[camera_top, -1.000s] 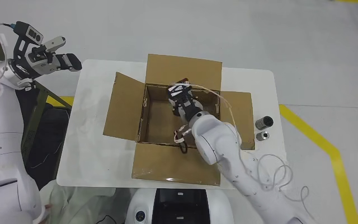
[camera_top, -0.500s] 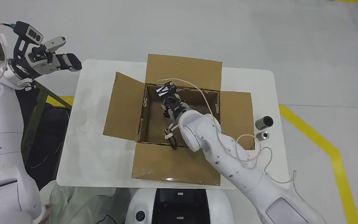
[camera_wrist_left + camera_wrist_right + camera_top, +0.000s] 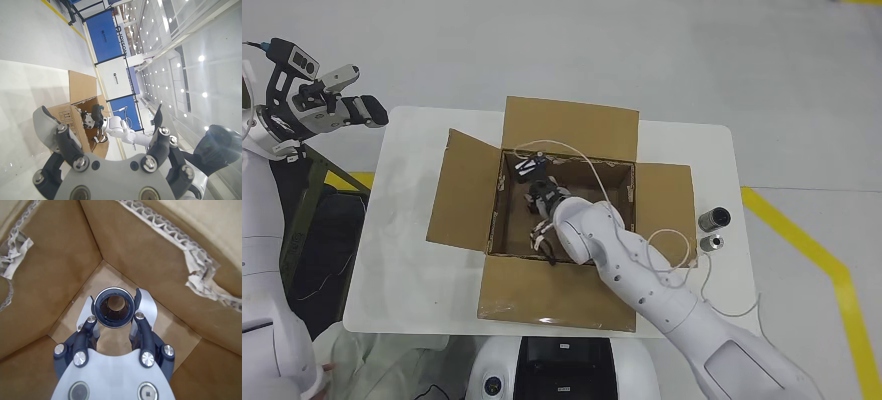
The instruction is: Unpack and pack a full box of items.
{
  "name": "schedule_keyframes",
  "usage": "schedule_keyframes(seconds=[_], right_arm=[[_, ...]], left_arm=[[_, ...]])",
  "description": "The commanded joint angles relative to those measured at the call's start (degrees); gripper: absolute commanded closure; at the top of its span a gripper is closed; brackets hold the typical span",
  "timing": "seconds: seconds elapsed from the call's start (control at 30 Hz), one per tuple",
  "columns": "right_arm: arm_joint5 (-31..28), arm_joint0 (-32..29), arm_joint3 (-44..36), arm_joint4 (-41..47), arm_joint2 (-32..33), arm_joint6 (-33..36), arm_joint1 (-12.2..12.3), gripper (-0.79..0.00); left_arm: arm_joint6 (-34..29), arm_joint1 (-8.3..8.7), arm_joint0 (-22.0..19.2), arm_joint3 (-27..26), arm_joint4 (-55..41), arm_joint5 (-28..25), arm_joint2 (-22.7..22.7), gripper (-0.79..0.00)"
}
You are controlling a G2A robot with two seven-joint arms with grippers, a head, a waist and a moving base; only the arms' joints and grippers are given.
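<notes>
An open cardboard box (image 3: 467, 190) stands in the middle of the white table (image 3: 402, 270). My right arm is down inside it, near the far left corner. In the right wrist view my right gripper (image 3: 114, 296) is shut on a hollow metal cylinder (image 3: 113, 323), held upright just above the box floor (image 3: 117, 336). Its two fingers (image 3: 145, 306) press the cylinder's sides. My left gripper (image 3: 377, 110) hangs open and empty off the table's far left corner. The left wrist view has the same left gripper (image 3: 101, 111), and the box (image 3: 81, 89) lies farther off.
Two more metal cylinders (image 3: 714, 217) (image 3: 711, 242) sit on the table right of the box. A white cable (image 3: 592, 165) loops over the right arm. Torn cardboard edges (image 3: 198, 262) rim the box walls close around the gripper.
My right arm has shifted left inside the box, towards its far left corner, carrying the cylinder. The left arm has stayed still.
</notes>
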Motion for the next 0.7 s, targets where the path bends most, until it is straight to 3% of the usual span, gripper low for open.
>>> schedule_keyframes(seconds=[0.0,0.13,0.17,0.27,0.33,0.37,0.57,0.67], right_arm=[[-0.3,0.2,0.4,-0.2,-0.1,0.2,-0.2,0.000],[-1.2,0.7,1.1,-0.5,-0.3,1.3,-0.6,0.000],[-1.3,0.8,1.2,-0.6,-0.4,1.5,-0.7,-0.043],[-1.5,0.6,1.3,-0.9,-0.4,1.5,-0.9,-0.280],[-1.7,0.3,1.3,-1.0,-0.2,1.4,-1.0,-0.545],[-1.8,0.2,1.3,-1.1,-0.2,1.4,-1.1,-0.582],[-2.0,0.0,1.0,-1.7,0.1,1.7,-1.4,-0.613],[-1.9,-0.5,-0.6,-2.6,0.4,1.9,-1.4,-0.693]], left_arm=[[0.0,0.00,0.0,0.0,0.0,0.0,0.0,-0.785],[0.0,0.00,0.0,0.0,0.0,0.0,0.0,-0.785],[0.0,0.00,0.0,0.0,0.0,0.0,0.0,-0.785],[0.0,0.00,0.0,0.0,0.0,0.0,0.0,-0.785],[0.0,0.00,0.0,0.0,0.0,0.0,0.0,-0.785],[0.0,0.00,0.0,0.0,0.0,0.0,0.0,-0.785],[0.0,0.00,0.0,0.0,0.0,0.0,0.0,-0.785],[0.0,0.00,0.0,0.0,0.0,0.0,0.0,-0.785]])
